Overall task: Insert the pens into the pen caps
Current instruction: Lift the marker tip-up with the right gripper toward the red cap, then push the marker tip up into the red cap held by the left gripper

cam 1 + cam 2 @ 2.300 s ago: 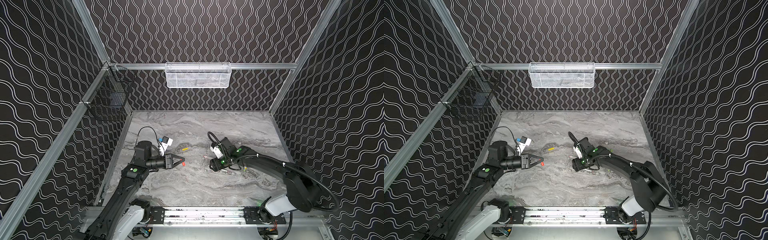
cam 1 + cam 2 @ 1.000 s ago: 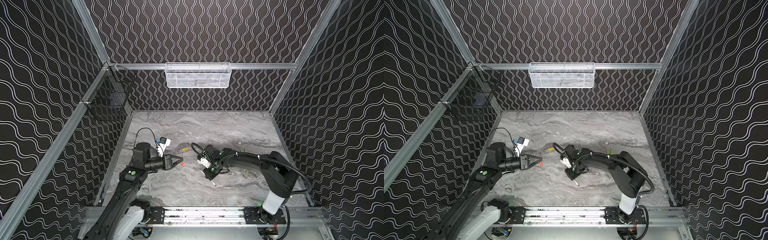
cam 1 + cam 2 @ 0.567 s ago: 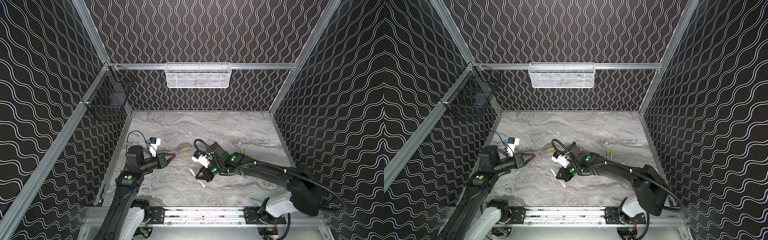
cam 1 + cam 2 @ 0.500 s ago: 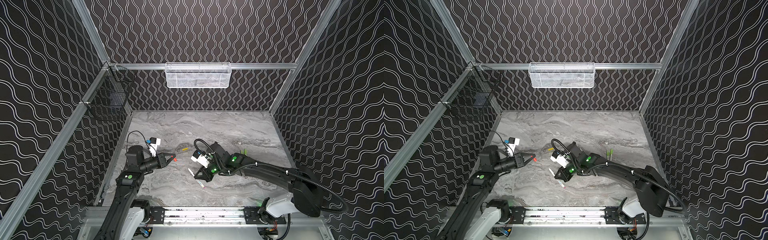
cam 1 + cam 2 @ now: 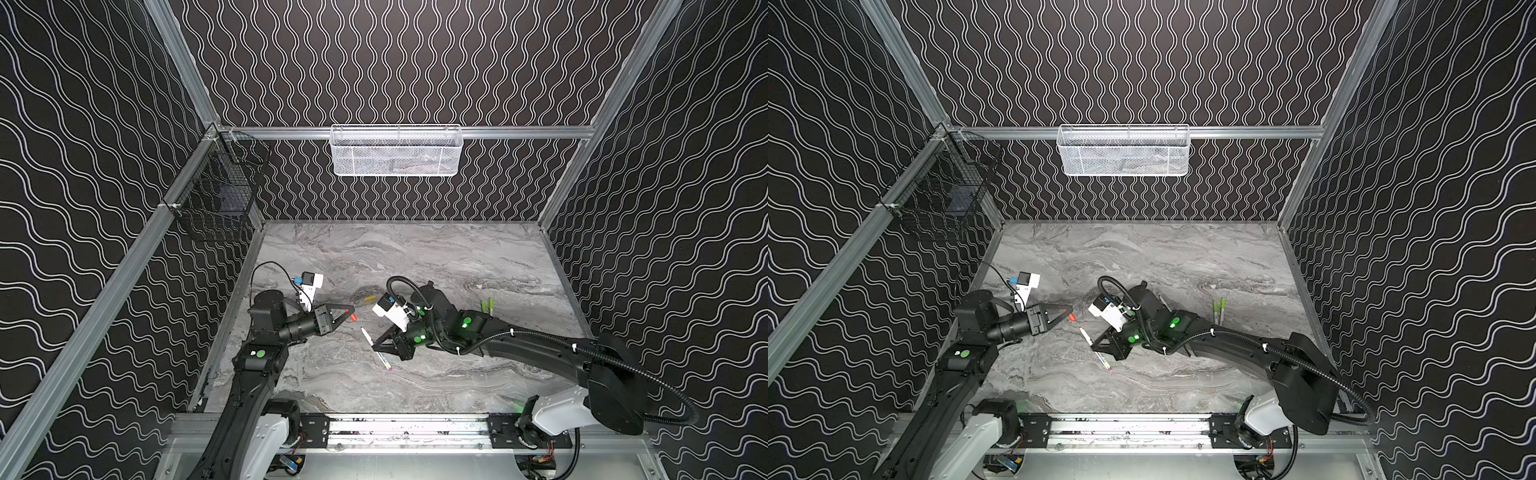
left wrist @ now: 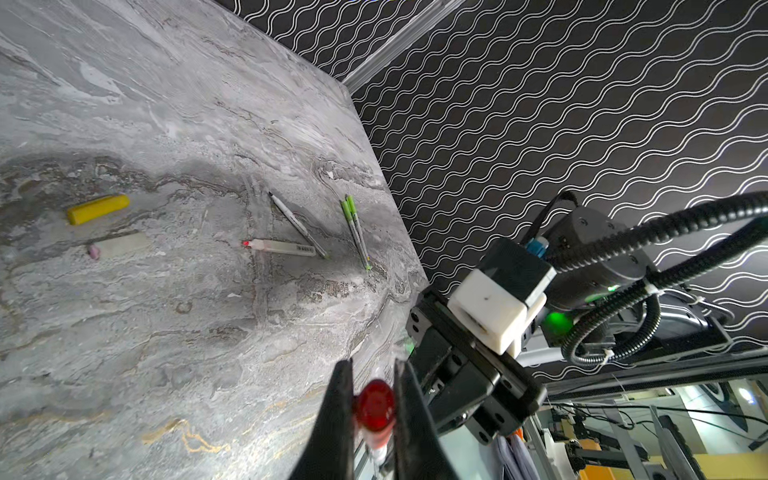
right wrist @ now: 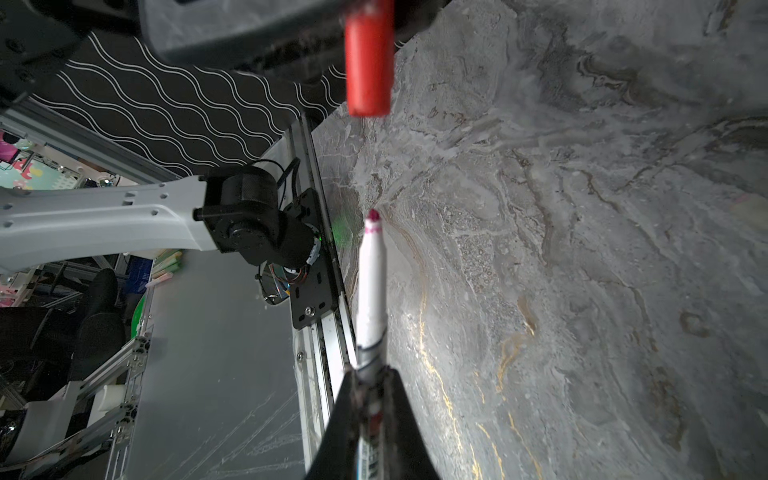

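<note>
pen (image 5: 365, 335) nearer red cap (image 5: 353, 317), above marble tabletop (image 5: 436, 257)

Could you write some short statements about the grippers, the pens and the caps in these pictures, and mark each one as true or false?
1. The left gripper is shut on a red cap. True.
2. The right gripper is open and empty. False: it is shut on a pink-tipped pen.
3. The pen's tip is already inside the red cap. False: the right wrist view shows a gap between them.
4. A yellow cap lies on the table. True.
5. Two green-ended pens lie side by side. True.
</note>
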